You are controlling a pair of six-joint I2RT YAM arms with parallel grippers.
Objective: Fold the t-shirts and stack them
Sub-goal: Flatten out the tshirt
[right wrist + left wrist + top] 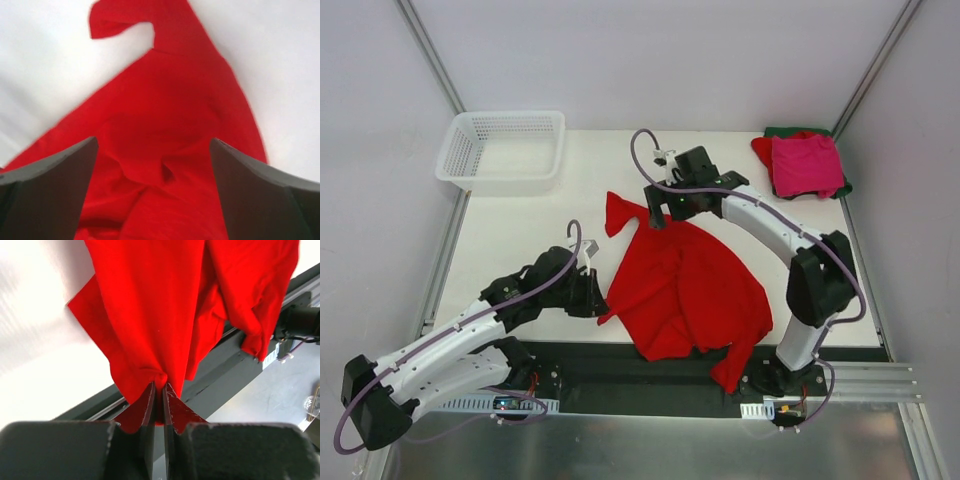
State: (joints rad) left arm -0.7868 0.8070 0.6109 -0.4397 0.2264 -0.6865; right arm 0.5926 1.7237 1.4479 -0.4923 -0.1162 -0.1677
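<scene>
At far left the white plastic mesh basket (502, 145) sits at the back corner of the white counter (520, 240), well apart from the work and no hazard.

The left gripper (159, 390) is closed tight on a small bunched fold at the edge of the bright red cloth t-shirt (685, 285). That pinch looks thin, so I judge a sharp pull could slip the cloth free, or drag the whole garment instead of spreading it.

The t-shirt lies crumpled mid-counter with one sleeve pointing to the far side. Its near part hangs over the counter's edge onto the black rail (600, 362) by the right arm's base. A tug might snag that hanging part there, or draw more cloth off the counter.

The right gripper (154, 145) hovers over the t-shirt's far end with its jaws wide apart, holding nothing. Closing here, it could gather two wrinkled layers at once and spoil the fold.

At far right the magenta-pink folded t-shirt (807, 165) tops a pile with red and dark green showing beneath. It lies near the right arm, and a wide swing could knock it askew.
</scene>
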